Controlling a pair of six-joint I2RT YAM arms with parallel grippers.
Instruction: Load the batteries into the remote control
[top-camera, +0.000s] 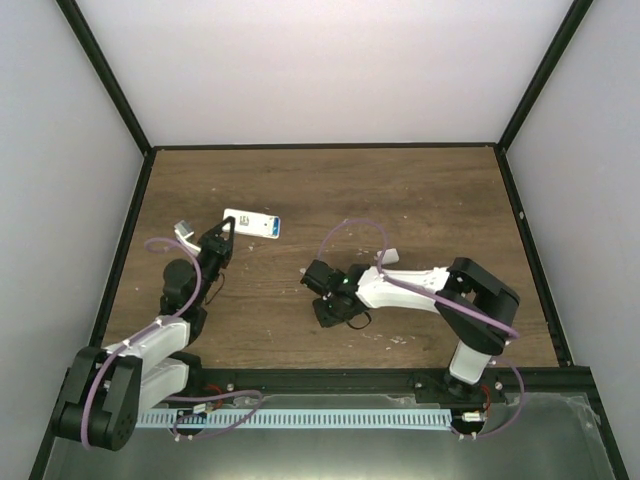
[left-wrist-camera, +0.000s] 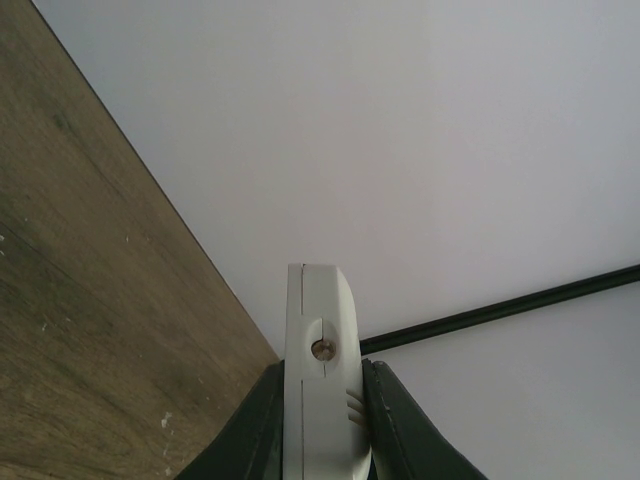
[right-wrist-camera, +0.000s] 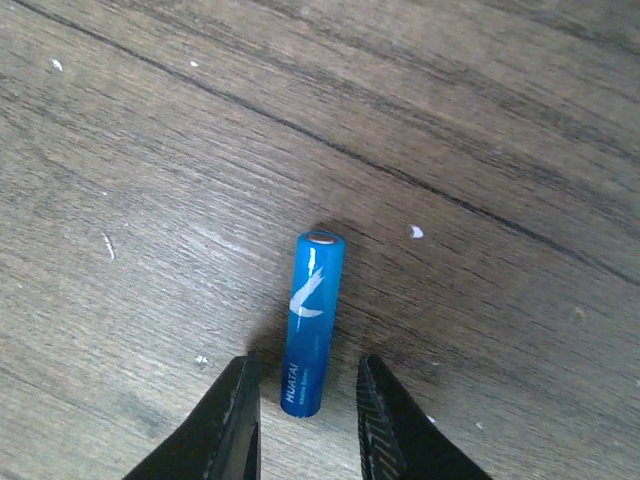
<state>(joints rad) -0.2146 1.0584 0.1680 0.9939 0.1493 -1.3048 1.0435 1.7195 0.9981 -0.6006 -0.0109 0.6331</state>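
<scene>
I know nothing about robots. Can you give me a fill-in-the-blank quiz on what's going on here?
1. The left gripper holds a remote control whose casing is ____.
2. The battery between the right gripper's fingers is coloured ____.
3. That battery lies flat on a table of brown ____.
Missing words: white; blue; wood.

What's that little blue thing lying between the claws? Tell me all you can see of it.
A slim, glossy bright-blue battery with a white swoosh, small white lettering and a pale cap at its far end. It lies flat on the wooden table, its near end between the open fingers of the right gripper, with a gap on either side.
</scene>
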